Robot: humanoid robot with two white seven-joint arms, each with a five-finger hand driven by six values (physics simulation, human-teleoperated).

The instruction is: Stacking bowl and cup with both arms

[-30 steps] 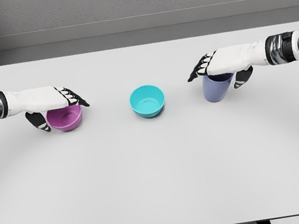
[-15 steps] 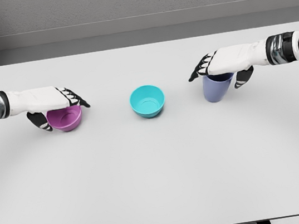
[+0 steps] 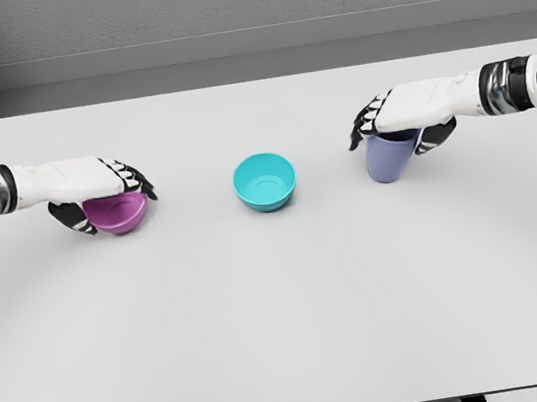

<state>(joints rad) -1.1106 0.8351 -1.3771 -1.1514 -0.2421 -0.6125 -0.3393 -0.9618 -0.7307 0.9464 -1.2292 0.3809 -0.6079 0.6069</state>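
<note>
A purple bowl point(image 3: 119, 215) sits on the left side of the white table point(image 3: 285, 310). My left hand point(image 3: 109, 192) lies over it, fingers curled down across the right rim and thumb against the near left wall. A teal bowl point(image 3: 266, 181) stands upright and untouched at the table's middle. On the right is a blue cup point(image 3: 388, 160), its mouth hidden under my right hand point(image 3: 392, 132), whose fingers wrap the left of the rim while the thumb presses the right side.
A grey wall point(image 3: 239, 3) rises behind the table's far edge. The table's front edge runs along the bottom of the view.
Both hands have curled their fingers down and closed around the rims, the left on the purple bowl and the right on the blue cup. The teal bowl has not moved.
</note>
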